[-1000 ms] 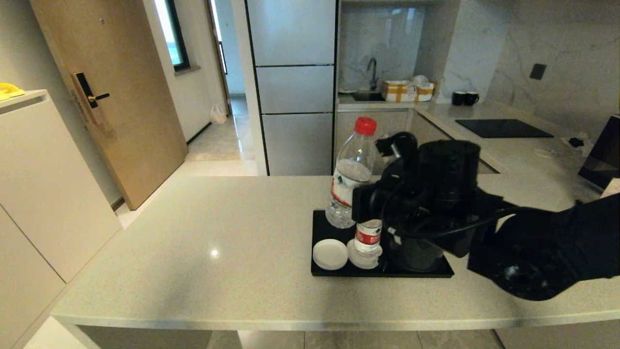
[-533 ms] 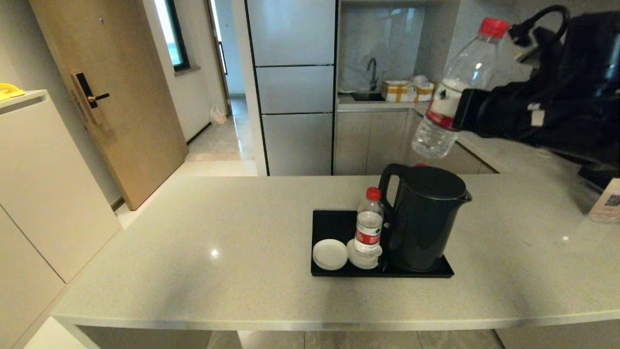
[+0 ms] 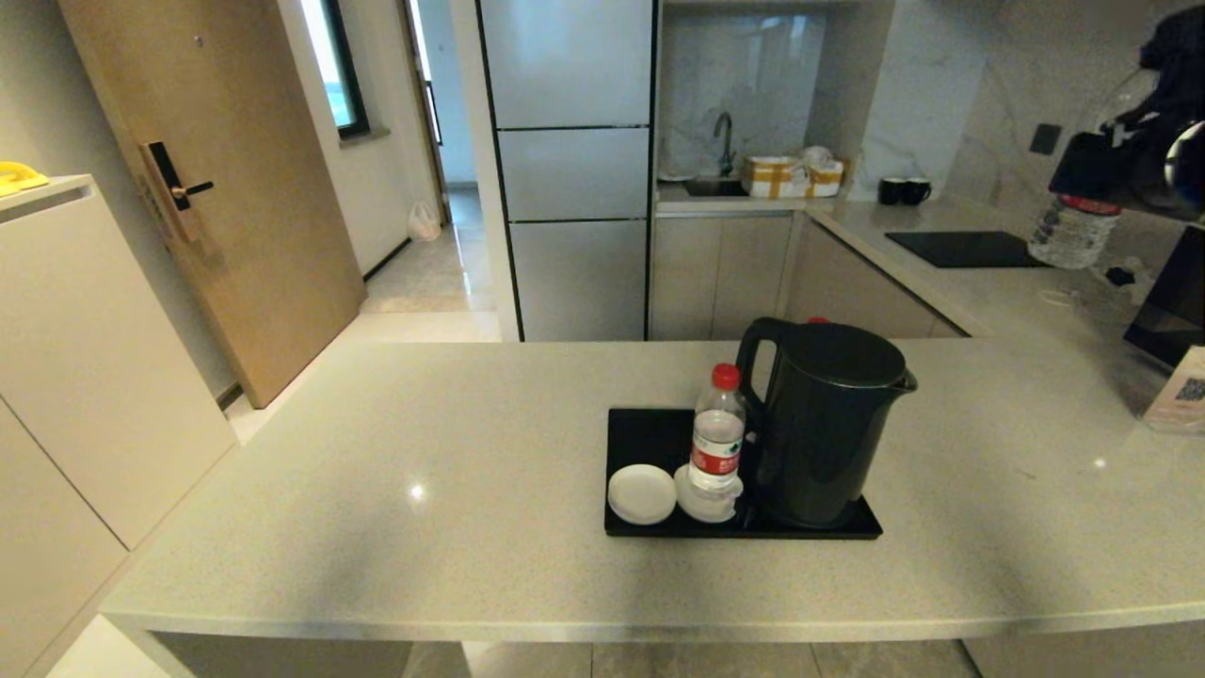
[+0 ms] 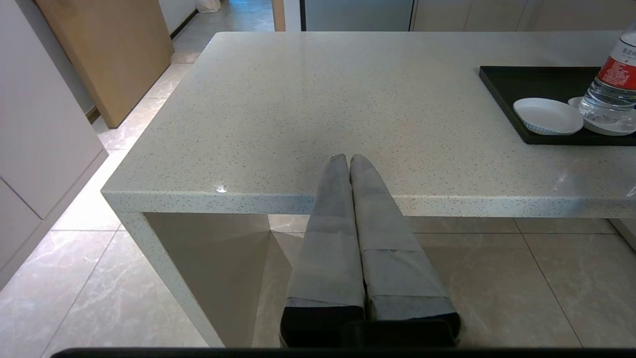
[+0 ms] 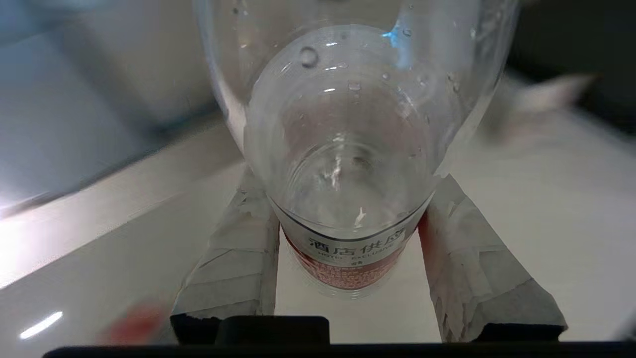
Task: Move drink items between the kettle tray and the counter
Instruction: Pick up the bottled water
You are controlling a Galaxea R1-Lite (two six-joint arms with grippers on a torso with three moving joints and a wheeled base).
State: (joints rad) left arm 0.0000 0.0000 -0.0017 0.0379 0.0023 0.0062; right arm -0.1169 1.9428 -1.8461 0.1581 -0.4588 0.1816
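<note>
Counter (image 3: 471, 452) below, bottle (image 5: 343, 164) clamped between right gripper (image 5: 348, 258) fingers (image 5: 233, 263)

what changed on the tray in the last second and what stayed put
The right gripper, shut on one water bottle, lifted it off the kettle tray and swung it up and far right. The second bottle, kettle and coasters stayed; the left gripper is parked below the counter edge.

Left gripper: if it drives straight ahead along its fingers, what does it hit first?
Probably the counter. The left gripper is shut, its fingertips at about the height of the near edge, so it would meet that edge or skim the bare top. The kettle tray and the bottle lie off to one side. Depth is uncertain.
</note>
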